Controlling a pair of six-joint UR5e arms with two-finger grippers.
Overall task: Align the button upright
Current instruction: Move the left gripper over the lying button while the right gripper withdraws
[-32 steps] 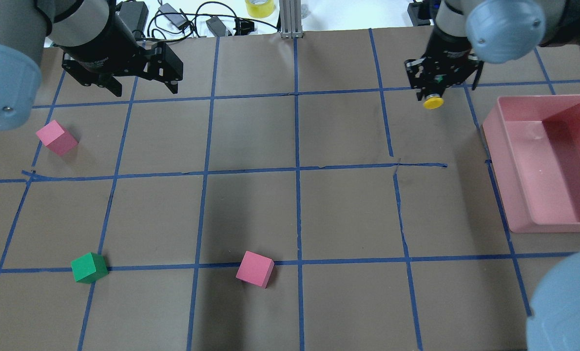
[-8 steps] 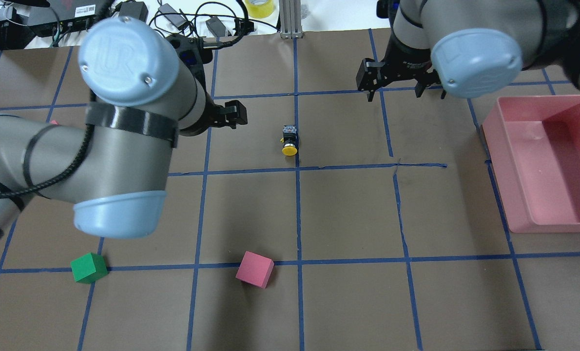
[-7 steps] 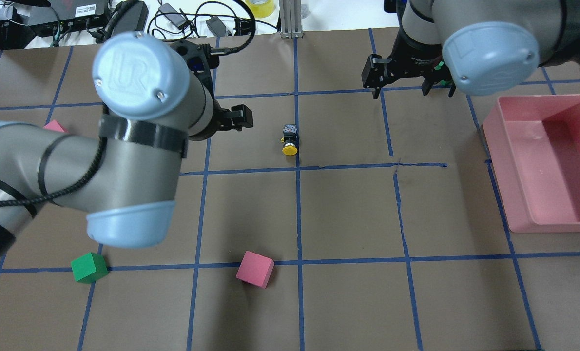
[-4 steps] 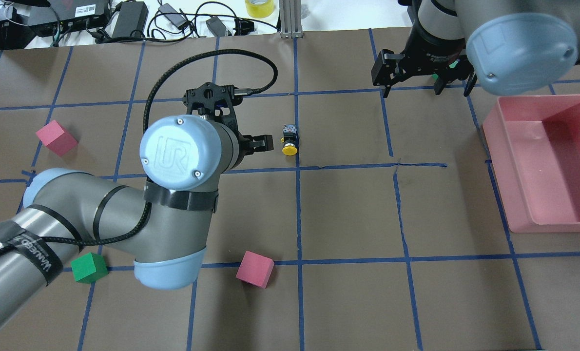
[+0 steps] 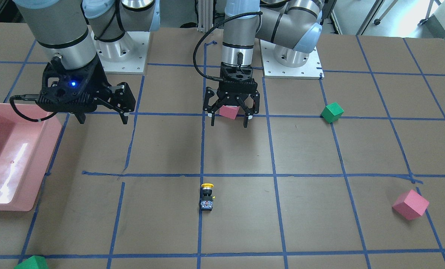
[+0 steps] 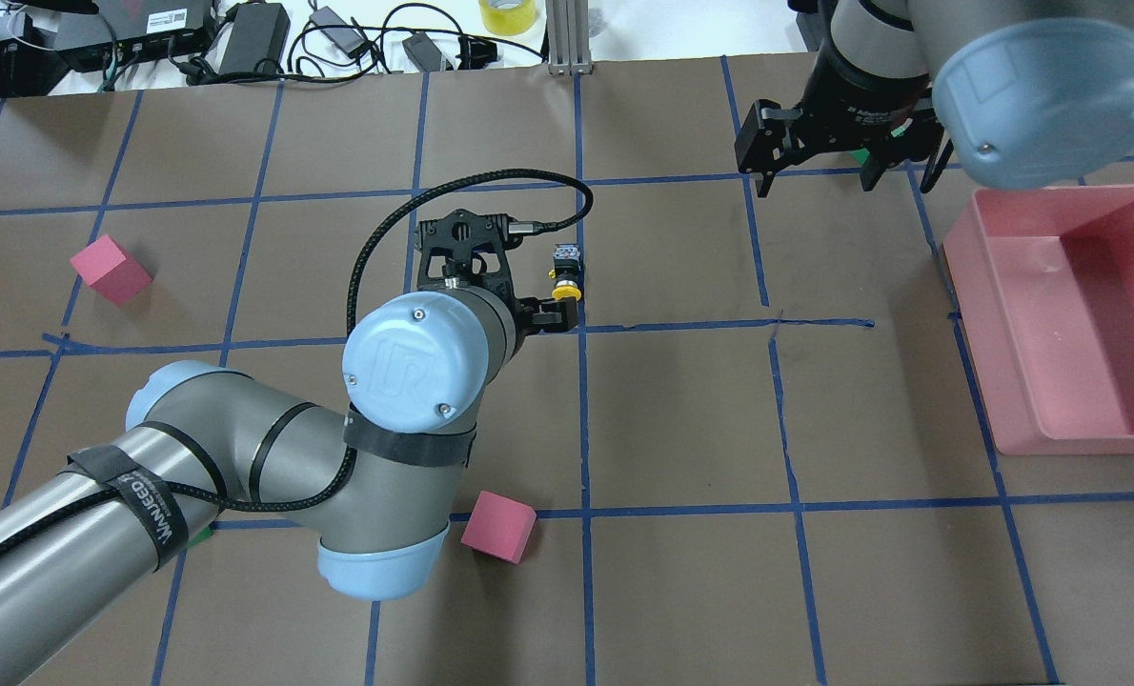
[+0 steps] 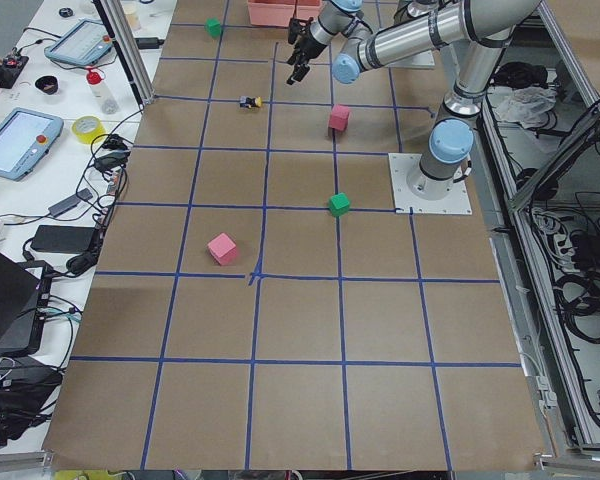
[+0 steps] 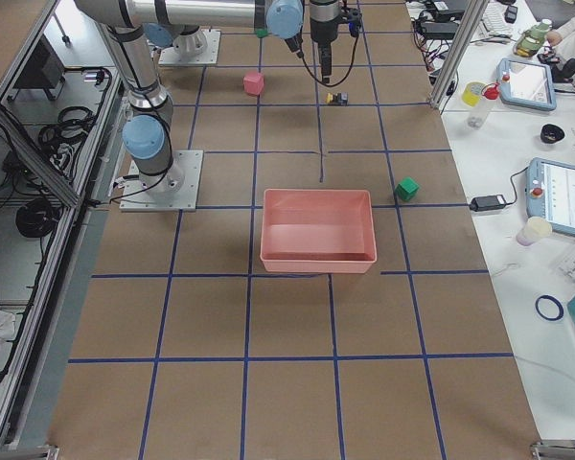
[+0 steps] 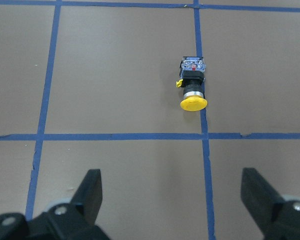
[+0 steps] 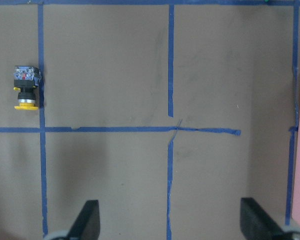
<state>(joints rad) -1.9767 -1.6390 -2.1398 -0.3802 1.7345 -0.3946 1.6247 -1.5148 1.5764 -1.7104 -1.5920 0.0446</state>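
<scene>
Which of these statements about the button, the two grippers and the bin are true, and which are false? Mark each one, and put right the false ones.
1. The button stands upright on its base. False: it lies on its side.
2. The left gripper is open and holds nothing. True.
3. The right gripper grips the button. False: it is open and empty, well apart from the button.
4. The bin has nothing in it. True.
5. The button's yellow cap points toward the left gripper. True.
</scene>
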